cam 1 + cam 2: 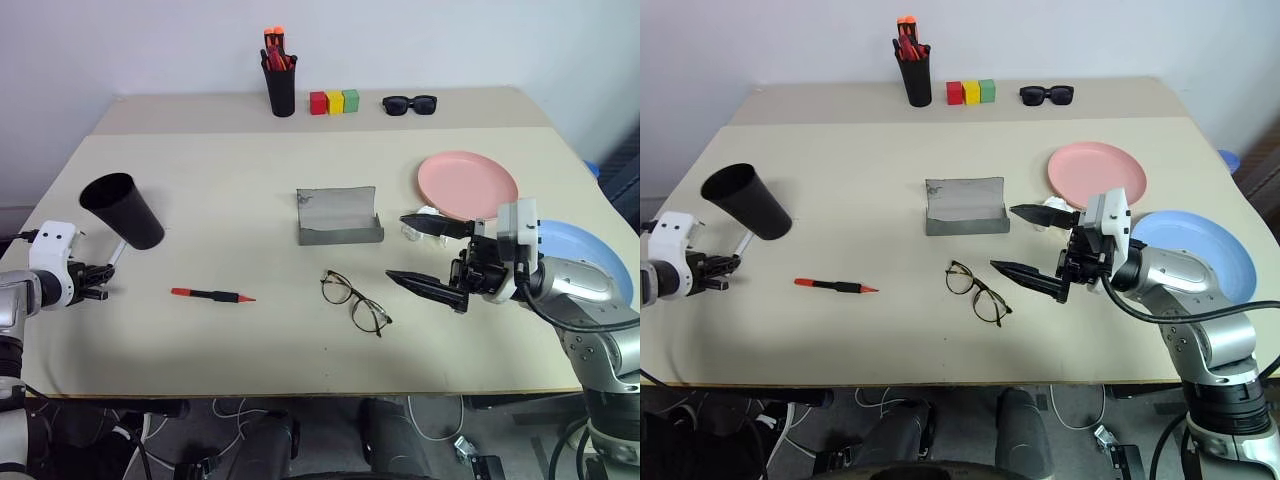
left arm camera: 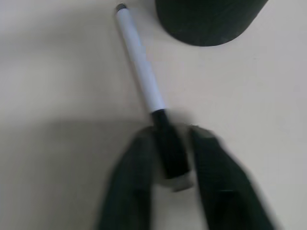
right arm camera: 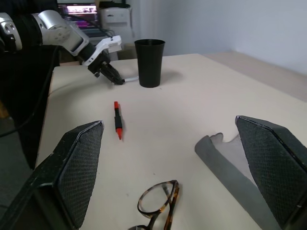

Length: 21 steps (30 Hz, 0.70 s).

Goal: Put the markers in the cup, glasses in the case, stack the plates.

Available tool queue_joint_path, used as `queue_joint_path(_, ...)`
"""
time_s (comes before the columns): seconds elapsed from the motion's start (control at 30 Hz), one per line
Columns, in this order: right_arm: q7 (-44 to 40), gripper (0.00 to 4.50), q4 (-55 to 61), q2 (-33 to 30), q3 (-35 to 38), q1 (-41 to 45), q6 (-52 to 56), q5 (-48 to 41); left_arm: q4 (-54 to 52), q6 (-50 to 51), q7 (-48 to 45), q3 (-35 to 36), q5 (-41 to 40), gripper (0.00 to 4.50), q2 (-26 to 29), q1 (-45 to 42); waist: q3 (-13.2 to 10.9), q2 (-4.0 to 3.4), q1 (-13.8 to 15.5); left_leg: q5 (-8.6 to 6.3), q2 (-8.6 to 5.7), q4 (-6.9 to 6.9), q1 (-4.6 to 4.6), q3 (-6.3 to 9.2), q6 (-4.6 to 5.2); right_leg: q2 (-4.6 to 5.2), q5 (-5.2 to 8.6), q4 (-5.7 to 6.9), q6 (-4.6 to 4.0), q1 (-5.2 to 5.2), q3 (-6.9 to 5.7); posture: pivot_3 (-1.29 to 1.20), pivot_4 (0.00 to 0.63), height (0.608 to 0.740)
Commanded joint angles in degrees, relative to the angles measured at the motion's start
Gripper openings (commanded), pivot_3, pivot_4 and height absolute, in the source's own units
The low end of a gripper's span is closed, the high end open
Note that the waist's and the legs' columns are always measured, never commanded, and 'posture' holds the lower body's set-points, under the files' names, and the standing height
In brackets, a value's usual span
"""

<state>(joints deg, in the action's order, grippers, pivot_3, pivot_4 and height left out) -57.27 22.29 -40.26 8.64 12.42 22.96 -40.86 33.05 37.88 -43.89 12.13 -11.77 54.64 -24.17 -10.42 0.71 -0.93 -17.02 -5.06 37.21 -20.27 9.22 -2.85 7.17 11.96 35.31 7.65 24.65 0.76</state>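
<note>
Along the left edge of the left eye view, the left gripper (image 1: pixel 103 281) is seen low over the table (image 1: pixel 220 180), and in its wrist view its two fingers are pressed in on either side of the black cap of a white marker (image 2: pixel 141 62), though that view is blurred. The marker's barrel is laid flat and is pointed toward the foot of the cup (image 1: pixel 125 210), which is shown standing upright with its mouth up, just beyond the marker's far end at centre left. To the right of the gripper, at lower centre left, a red-capped marker (image 1: pixel 212 294) is laid flat on the table, well apart from the cup. At top centre a black pen holder (image 1: pixel 281 90) filled with red and orange pens is placed, with three coloured blocks (image 1: pixel 334 101) and black sunglasses (image 1: pixel 410 104) lined up to its right. In the middle, the case (image 1: pixel 338 218) is set open with its lid raised. Below it, the glasses (image 1: pixel 353 300) are left folded on the table, near the case but apart from it. Right of them, the right gripper (image 1: pixel 398 247) is held above the table with its fingers spread wide and nothing between them. At upper right the pink plate (image 1: pixel 468 185) is laid, and the blue plate (image 1: pixel 585 255) is seen beside it at far right, unstacked and partly covered by the right arm.
</note>
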Motion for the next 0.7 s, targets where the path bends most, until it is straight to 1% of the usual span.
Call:
queue_joint_path(0.03, 0.11, 4.5, 0.65, -0.11, 1.49, 0.21, -0.84, -0.17, 2.47, -1.46, -0.18, 0.21, 1.6, 0.02, 2.66, -0.1, 0.0, 0.0, -0.06, 0.0, 0.01, 0.0, 0.0, 0.0, 0.0, -0.01, 0.0, 0.0, 0.0, 0.0, 0.0, 0.0, 0.15, 0.74)
queue_joint_path(0.1, 0.16, 4.5, 0.52, 0.11, 1.52, 0.23, -0.98, -0.13, 5.16, -3.21, 1.74, 1.42, 2.25, 0.02, 4.49, -1.42, -0.01, 0.02, -0.15, 0.0, 0.01, 0.0, -0.02, 0.0, 0.0, -0.02, 0.0, -0.01, 0.0, 0.01, 0.0, 0.0, 0.15, 0.74)
queue_joint_path(0.17, 0.01, 4.5, 0.3, 0.24, 1.43, 0.2, -1.26, 0.03, 10.02, -6.37, 7.21, 2.87, 3.57, 0.02, 6.01, -3.81, -0.04, 0.07, -0.08, 0.0, 0.02, 0.0, -0.05, 0.0, 0.0, -0.04, 0.0, -0.02, 0.0, 0.05, 0.0, 0.0, 0.15, 0.74)
queue_joint_path(0.27, -0.13, 4.5, -0.01, 0.45, 1.29, 0.29, -1.57, 0.13, 10.71, -7.61, 10.5, 3.31, 4.29, 0.02, 7.04, -5.44, -0.07, 0.13, 0.25, 0.0, 0.01, 0.01, -0.09, 0.02, 0.0, -0.03, 0.0, -0.05, 0.0, 0.05, 0.0, 0.0, 0.15, 0.74)
queue_joint_path(0.33, -0.25, 4.5, -0.41, 0.62, 1.03, 0.62, -1.79, 0.29, 11.53, -12.74, 14.37, 5.08, 4.11, 0.02, 6.32, -7.39, -0.07, 0.16, 0.62, 0.0, 0.0, 0.01, -0.11, 0.02, 0.0, -0.01, 0.0, -0.07, 0.0, 0.03, 0.0, 0.0, 0.15, 0.74)
queue_joint_path(0.43, -0.51, 4.5, -0.94, 0.75, 0.69, 0.99, -2.1, 0.58, 11.01, -21.95, 17.03, 10.08, 0.24, 0.02, 3.01, -11.74, -0.06, 0.27, 1.25, 0.01, 0.0, 0.04, -0.11, 0.04, -0.03, -0.01, -0.02, -0.07, -0.02, 0.02, -0.01, 0.0, 0.15, 0.74)
queue_joint_path(0.53, -0.78, 4.5, -1.4, 0.89, 0.37, 1.37, -2.35, 0.82, 8.32, -33.9, 13.64, 13.87, -5.04, 0.02, -2.73, -16.44, -0.03, 0.32, 1.79, 0.04, 0.0, 0.09, -0.13, 0.04, -0.06, -0.01, -0.07, -0.09, -0.02, 0.0, -0.02, 0.0, 0.15, 0.74)
queue_joint_path(0.7, -0.88, 4.5, -1.91, 1.06, 0.22, 1.76, -2.54, 1.25, 5.64, -40.69, 9.16, 14.86, -9.46, 0.02, -8.81, -21.16, -0.02, 0.34, 1.14, 0.04, -0.02, 0.12, -0.15, 0.01, -0.07, 0.01, -0.12, -0.17, 0.02, -0.02, -0.01, 0.0, 0.15, 0.74)
